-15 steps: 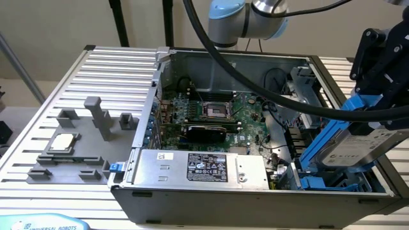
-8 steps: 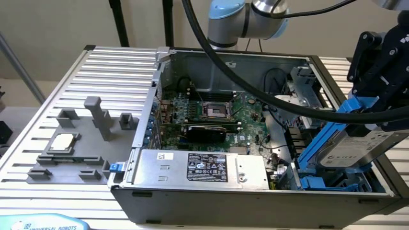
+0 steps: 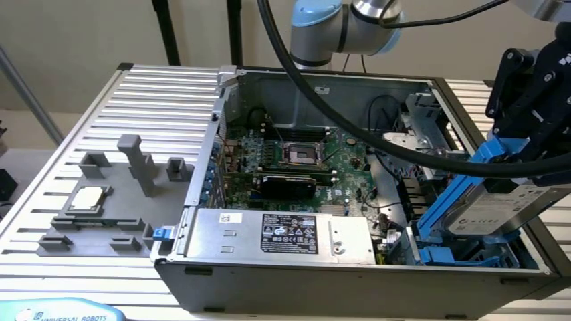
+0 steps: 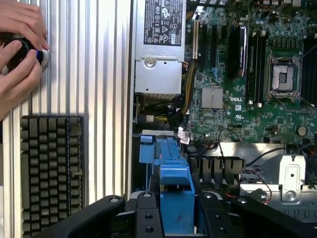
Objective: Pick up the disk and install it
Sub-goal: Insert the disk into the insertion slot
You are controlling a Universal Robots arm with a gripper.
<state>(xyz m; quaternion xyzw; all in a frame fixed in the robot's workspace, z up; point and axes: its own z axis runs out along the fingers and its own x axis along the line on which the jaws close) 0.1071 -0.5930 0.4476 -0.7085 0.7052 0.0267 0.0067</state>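
The claw (image 3: 531,148) is closed on the disk (image 3: 496,211) and holds it by its blue frame (image 4: 176,201); in the wrist view this frame sits between the two black fingers (image 4: 148,218), which press on both its sides. The disk is in the air, tilted, with its white label facing outward. It is above the end of the open computer case (image 3: 295,274) that lies toward the desk's edge on the exterior view's right. The lower end of the disk reaches down to the blue drive cage (image 3: 443,254) inside the case; I cannot tell if it touches the cage. The case lies on its side on the ribbed metal desk (image 3: 170,100). Inside it are the green motherboard (image 3: 295,160) with an empty processor socket (image 3: 298,154), and the grey power supply (image 3: 277,234) along the case wall nearest the camera. A thick black cable (image 3: 357,134) runs from the arm across the case. Toward the desk's edge on the exterior view's left there is a grey fixture (image 3: 107,194), and a small square processor chip (image 3: 87,198) lies on it. In the wrist view, a dark keyboard (image 4: 49,168) lies on the desk beside the case, and a person's hands (image 4: 20,54) hold a small round black and blue object (image 4: 25,52) near it.
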